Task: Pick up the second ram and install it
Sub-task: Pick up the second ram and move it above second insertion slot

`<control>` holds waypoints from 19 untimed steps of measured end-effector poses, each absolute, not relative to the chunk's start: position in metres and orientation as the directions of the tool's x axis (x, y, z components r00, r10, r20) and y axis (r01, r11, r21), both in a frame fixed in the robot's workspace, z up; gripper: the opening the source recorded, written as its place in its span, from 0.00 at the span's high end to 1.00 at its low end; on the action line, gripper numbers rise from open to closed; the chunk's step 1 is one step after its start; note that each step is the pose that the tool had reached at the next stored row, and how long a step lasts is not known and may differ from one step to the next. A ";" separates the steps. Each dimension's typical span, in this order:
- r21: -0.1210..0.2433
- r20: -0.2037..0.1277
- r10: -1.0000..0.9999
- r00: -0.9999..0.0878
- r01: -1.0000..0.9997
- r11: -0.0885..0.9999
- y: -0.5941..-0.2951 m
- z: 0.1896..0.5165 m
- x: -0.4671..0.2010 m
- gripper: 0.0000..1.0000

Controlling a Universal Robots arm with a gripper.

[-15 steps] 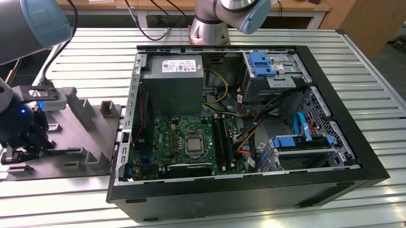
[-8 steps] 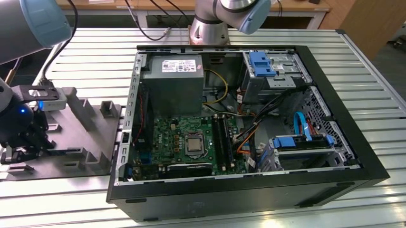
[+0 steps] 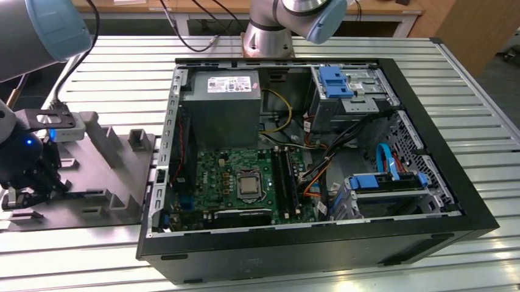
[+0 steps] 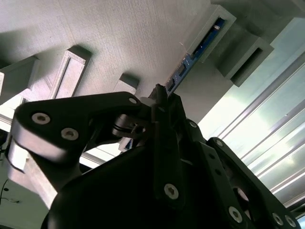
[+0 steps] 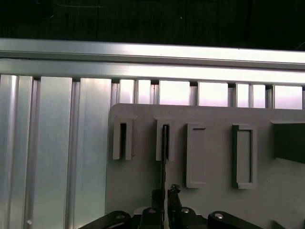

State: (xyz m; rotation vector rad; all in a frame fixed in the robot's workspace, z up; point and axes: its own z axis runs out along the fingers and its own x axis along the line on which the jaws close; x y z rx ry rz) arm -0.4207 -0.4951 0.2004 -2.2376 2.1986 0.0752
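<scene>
- The second ram (image 4: pixel 198 47) stands on its long edge in a narrow slot of the grey tray (image 4: pixel 119 38). It shows blue-green with dark chips in the second wrist view. In the first wrist view it is a thin dark line (image 5: pixel 164 143) running from its slot to the claw.
- Raised grey blocks flank the strip closely at the slot. Further along its length the tray floor lies bare on both sides. Neighbouring slots and wider recesses (image 5: pixel 243 155) sit in a row beside it.
- The gripper (image 4: pixel 159 95) has its two black fingers closing on the near end of the strip, not yet pinching it. The first wrist view shows the fingertips (image 5: pixel 174 191) close on either side of the edge.
- In the exterior view the gripper (image 3: pixel 24 194) hangs over the tray (image 3: pixel 106 201) at the exterior view's left, on the slatted metal table (image 3: pixel 73 255).
- The open computer case (image 3: pixel 455 201) lies just beside the tray, with the green motherboard (image 3: pixel 235 176) and the grey power-supply box (image 3: pixel 219 115) inside.
- A white label (image 3: pixel 231 84) sits on the power-supply box; its print cannot be made out.
</scene>
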 end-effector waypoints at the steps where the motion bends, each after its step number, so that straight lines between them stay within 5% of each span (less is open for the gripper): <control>1: 0.031 -0.037 -0.999 0.017 -0.999 -0.018 -0.495 0.200 -0.421 0.82; 19: 0.031 -0.037 -0.999 0.017 -0.999 -0.018 -0.495 0.201 -0.421 0.89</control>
